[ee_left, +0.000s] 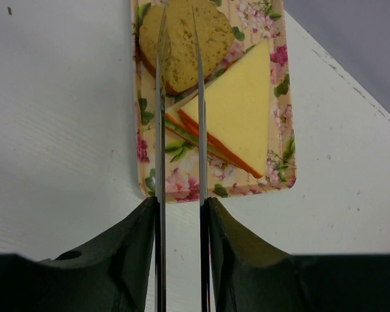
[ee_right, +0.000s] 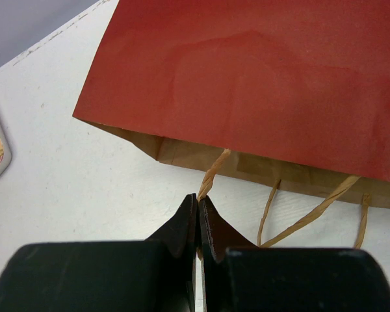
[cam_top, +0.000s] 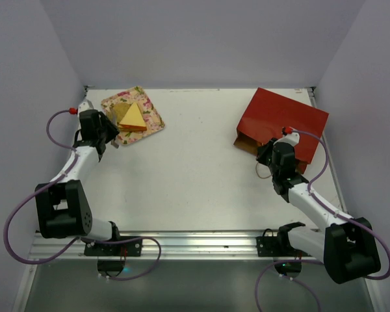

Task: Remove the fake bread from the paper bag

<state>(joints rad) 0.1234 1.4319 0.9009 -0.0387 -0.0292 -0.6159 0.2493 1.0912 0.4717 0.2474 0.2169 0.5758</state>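
Your left gripper [ee_left: 179, 19] hovers over the floral tray [ee_left: 281, 177], jaws slightly apart with a long silver utensil held between them. On that tray, at the table's [cam_top: 201, 169] far left, the yellow sandwich wedge [ee_left: 237, 110] leans on a brown round slice [ee_left: 214, 32]. Your right gripper [ee_right: 198, 198] is clenched on a cord handle [ee_right: 211, 172] of the paper bag [ee_right: 260, 78], which lies flat at the far right.
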